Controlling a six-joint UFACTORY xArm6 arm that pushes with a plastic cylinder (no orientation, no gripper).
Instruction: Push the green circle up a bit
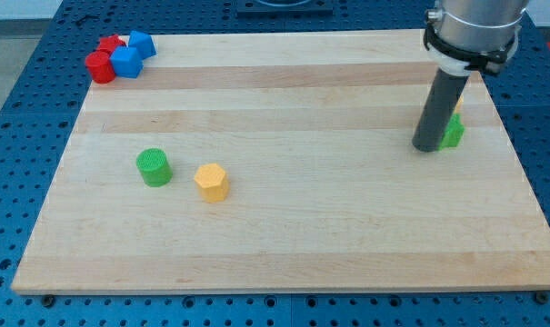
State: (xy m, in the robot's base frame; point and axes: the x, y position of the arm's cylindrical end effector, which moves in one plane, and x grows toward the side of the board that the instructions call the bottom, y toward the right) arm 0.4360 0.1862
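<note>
The green circle stands on the wooden board at the view's left of centre. A yellow hexagon block sits just to its right and slightly lower. My tip rests on the board far to the view's right, well apart from the green circle. A second green block lies right behind my tip, partly hidden by the rod, with a sliver of a yellow block above it.
At the view's top left corner sits a tight cluster: a red cylinder, a red block, a blue block and another blue block. The board lies on a blue perforated table.
</note>
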